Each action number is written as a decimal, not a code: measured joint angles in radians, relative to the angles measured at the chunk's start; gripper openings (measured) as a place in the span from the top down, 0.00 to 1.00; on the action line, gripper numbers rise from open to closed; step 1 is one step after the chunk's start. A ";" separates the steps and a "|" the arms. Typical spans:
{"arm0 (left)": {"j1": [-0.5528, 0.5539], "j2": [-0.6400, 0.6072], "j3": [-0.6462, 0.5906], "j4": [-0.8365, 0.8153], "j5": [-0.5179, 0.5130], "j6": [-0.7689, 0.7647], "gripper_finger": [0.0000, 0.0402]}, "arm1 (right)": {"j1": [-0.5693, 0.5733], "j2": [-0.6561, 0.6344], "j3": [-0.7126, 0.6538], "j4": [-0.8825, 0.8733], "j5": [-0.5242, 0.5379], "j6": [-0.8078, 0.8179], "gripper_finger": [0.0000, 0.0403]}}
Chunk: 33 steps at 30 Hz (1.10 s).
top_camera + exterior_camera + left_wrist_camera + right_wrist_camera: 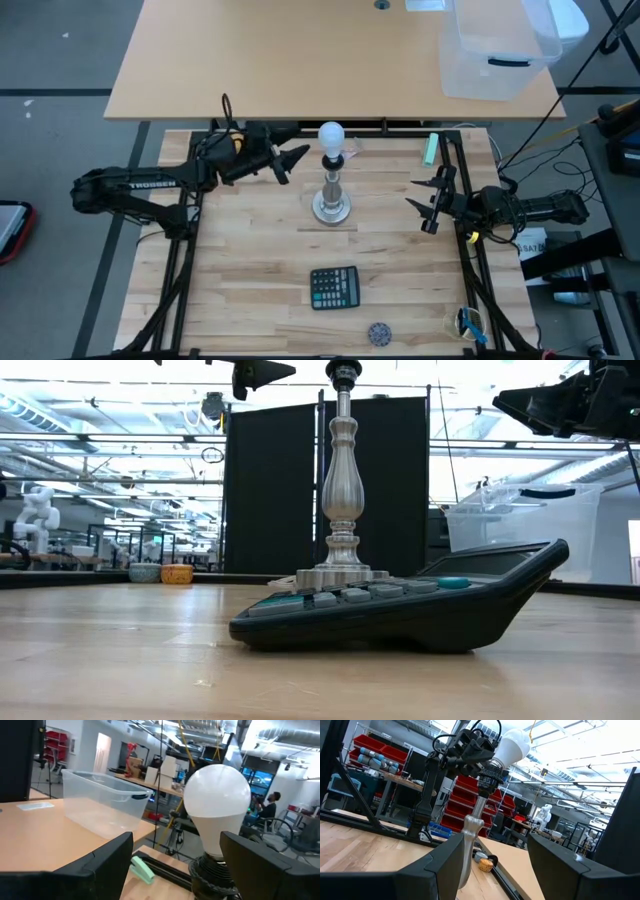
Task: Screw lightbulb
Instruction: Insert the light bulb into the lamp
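The lightbulb (331,135), a frosted white globe, stands upright with its base in the dark socket (212,872) on top of the silver stand (331,200). The stand rests on its round foot at mid-table. My left gripper (293,163) is open just left of the bulb, at bulb height. In the left wrist view the lightbulb (217,800) shows beyond the gap between the fingers, touching neither. My right gripper (418,205) is open at the table's right side, pointing toward the stand (472,835), well apart from it.
A dark calculator (334,287) lies near the front, with a small round patterned thing (378,332) beside it. A green piece (431,149) lies at the far right. A clear plastic bin (495,50) stands on the tan table behind.
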 joint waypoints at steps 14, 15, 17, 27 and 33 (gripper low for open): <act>0.005 -0.005 0.000 0.098 0.148 0.071 0.25 | 0.000 0.000 0.000 0.000 0.000 0.000 0.47; 0.006 -0.008 0.000 0.099 0.160 0.070 0.25 | 0.000 0.000 0.000 0.000 0.000 0.000 0.47; 0.012 -0.010 0.000 0.117 0.172 0.072 0.25 | 0.000 0.000 0.000 0.000 0.000 0.000 0.47; 0.013 -0.010 0.000 0.147 0.249 0.067 0.25 | 0.000 0.000 0.000 -0.002 0.000 0.000 0.47; 0.023 -0.010 0.000 0.136 0.242 -0.037 0.25 | 0.000 0.000 0.000 -0.003 0.000 0.000 0.47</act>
